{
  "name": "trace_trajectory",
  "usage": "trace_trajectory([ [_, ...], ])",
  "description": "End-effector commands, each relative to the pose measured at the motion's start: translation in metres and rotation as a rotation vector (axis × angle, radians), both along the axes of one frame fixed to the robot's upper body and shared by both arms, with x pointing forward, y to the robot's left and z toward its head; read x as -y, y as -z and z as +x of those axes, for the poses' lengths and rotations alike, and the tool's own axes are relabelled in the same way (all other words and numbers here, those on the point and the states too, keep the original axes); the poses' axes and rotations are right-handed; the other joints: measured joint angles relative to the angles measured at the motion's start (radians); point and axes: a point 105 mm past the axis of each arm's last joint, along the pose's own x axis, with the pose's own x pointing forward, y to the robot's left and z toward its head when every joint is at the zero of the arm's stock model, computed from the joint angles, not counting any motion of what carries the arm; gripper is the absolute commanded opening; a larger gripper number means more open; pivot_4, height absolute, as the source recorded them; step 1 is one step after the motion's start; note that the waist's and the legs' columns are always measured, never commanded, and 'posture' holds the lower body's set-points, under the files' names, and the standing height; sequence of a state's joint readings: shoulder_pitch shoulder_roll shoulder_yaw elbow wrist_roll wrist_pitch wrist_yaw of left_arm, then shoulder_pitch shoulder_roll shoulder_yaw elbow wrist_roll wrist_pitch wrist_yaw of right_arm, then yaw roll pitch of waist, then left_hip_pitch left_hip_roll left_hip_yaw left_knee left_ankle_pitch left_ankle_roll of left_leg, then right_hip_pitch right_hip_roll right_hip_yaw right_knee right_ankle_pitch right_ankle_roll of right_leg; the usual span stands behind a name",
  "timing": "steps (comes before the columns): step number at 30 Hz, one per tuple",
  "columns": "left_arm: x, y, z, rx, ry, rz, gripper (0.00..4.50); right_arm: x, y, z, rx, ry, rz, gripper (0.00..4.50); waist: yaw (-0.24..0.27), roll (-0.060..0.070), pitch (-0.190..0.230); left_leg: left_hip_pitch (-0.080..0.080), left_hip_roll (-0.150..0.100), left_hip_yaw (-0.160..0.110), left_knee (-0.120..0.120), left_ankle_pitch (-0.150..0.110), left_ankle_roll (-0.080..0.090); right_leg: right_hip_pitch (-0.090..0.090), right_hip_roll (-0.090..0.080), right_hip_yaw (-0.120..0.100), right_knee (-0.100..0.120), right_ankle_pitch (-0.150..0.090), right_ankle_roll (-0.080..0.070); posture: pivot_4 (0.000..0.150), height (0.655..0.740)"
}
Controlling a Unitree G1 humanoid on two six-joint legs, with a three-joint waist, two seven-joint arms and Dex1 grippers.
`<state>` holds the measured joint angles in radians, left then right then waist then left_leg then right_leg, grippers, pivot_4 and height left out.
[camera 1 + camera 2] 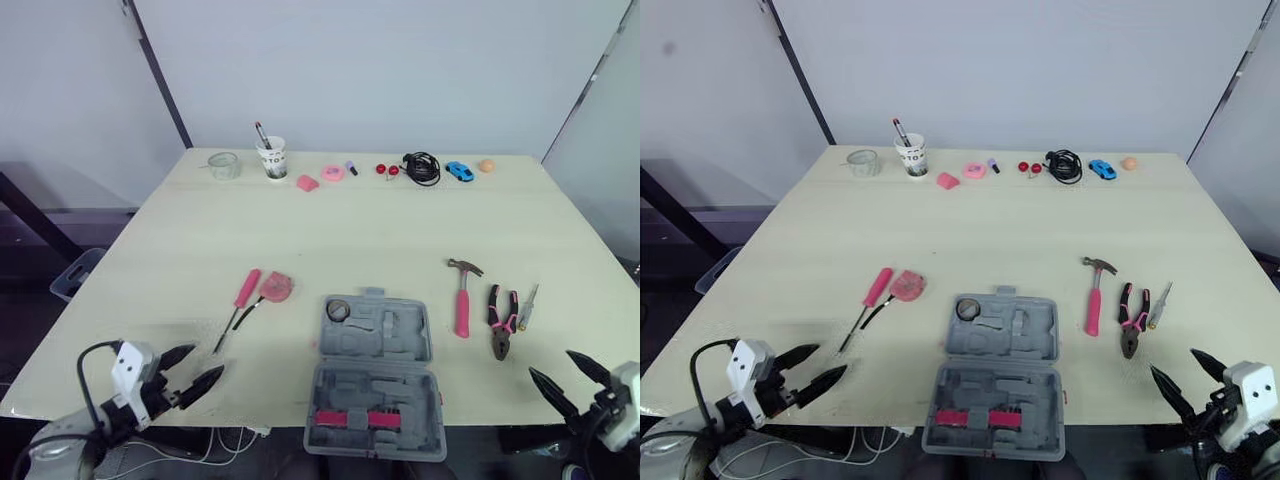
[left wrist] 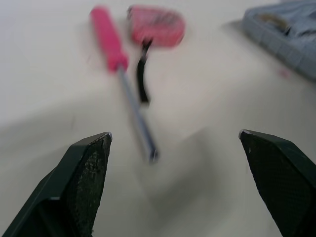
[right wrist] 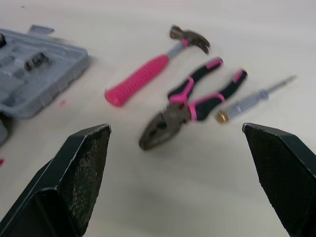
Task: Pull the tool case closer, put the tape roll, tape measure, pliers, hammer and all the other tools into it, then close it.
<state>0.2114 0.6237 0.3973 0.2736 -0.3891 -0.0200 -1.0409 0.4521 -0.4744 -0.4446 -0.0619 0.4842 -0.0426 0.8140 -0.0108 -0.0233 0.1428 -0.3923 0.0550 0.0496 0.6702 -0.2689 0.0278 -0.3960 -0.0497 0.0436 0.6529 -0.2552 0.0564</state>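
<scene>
Inside the grey tool case [image 1: 375, 340], open and flat, sat a tape roll [image 1: 338, 310] (far half) and a pink strip [image 1: 355, 418]. Left of the case the left gripper [image 1: 208, 360] hung spread, empty; right of it, by the pliers [image 1: 502, 322], the right gripper [image 1: 549, 362] gaped likewise.

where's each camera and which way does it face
Left eye view: head, looking down over the pale wooden table; left gripper and right gripper, open, at near corners.
Right eye view: beside it, same scene.
Left wrist view: past its gripper toward the pink screwdriver and pink tape measure.
Right wrist view: past its gripper toward the pink-black pliers and pink-handled hammer.
Wrist views share the grey plastic tool case.
</scene>
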Motion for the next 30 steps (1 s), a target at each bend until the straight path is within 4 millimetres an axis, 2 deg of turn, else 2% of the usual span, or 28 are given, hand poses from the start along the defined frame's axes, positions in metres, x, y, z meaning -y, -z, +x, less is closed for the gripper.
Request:
trace_trajectory([
  [1,-0.014,-0.013,-0.003,0.051,-0.058,0.017,4.42,0.013,-0.005,-0.010,0.028,0.041,-0.007,4.50,0.000,-0.001,-0.001,0.000,0.000,0.000,0.000,0.000,0.000,0.000,0.000,0.000,0.000,0.000,0.000,0.150,0.7400],
  [6,-0.018,-0.011,-0.006,0.049,-0.080,0.015,4.42,0.017,-0.003,-0.013,0.022,0.044,-0.014,4.50,-0.001,0.000,-0.001,0.001,0.000,0.001,0.000,0.000,0.000,0.000,-0.002,0.000,-0.001,0.000,-0.001,0.150,0.7400],
  [10,-0.010,-0.017,-0.003,0.069,-0.039,0.031,4.42,0.008,-0.018,-0.003,0.064,-0.009,-0.039,4.50,-0.002,0.000,-0.001,0.001,0.000,0.001,-0.001,0.000,0.000,0.000,-0.002,0.000,-0.001,0.000,-0.001,0.150,0.7400],
  [15,0.001,-0.031,0.018,0.111,-0.048,0.103,4.42,-0.018,-0.038,0.010,0.105,-0.152,-0.074,4.50,-0.001,-0.001,-0.001,0.001,0.000,0.001,-0.001,0.000,0.000,0.000,-0.004,0.000,-0.001,0.000,-0.001,0.150,0.7400],
  [17,0.012,-0.037,0.032,0.113,-0.038,0.147,4.42,-0.040,-0.053,0.018,0.134,-0.248,-0.057,4.50,0.002,-0.001,-0.001,0.000,0.000,0.001,-0.001,0.000,0.000,0.000,-0.003,-0.001,-0.001,0.000,-0.001,0.150,0.7400],
  [23,0.038,-0.044,0.057,0.055,0.007,0.271,4.42,-0.077,-0.084,0.029,0.204,-0.435,-0.033,4.50,0.002,-0.001,-0.001,-0.001,-0.001,0.001,-0.001,0.000,0.000,0.000,-0.002,-0.001,-0.002,0.000,0.000,0.150,0.7400],
  [26,0.045,-0.046,0.066,0.016,0.035,0.348,4.42,-0.089,-0.090,0.029,0.211,-0.511,-0.019,4.50,0.001,-0.001,-0.001,-0.001,-0.001,0.000,-0.001,0.000,0.000,0.000,-0.001,-0.001,-0.003,0.000,0.000,0.150,0.7400],
  [30,0.053,-0.053,0.083,0.002,0.045,0.442,4.42,-0.097,-0.083,0.027,0.192,-0.585,-0.035,4.50,0.006,-0.001,-0.001,-0.002,-0.003,-0.001,-0.001,0.000,0.000,0.000,0.001,-0.002,-0.003,0.000,0.000,0.150,0.7400],
])
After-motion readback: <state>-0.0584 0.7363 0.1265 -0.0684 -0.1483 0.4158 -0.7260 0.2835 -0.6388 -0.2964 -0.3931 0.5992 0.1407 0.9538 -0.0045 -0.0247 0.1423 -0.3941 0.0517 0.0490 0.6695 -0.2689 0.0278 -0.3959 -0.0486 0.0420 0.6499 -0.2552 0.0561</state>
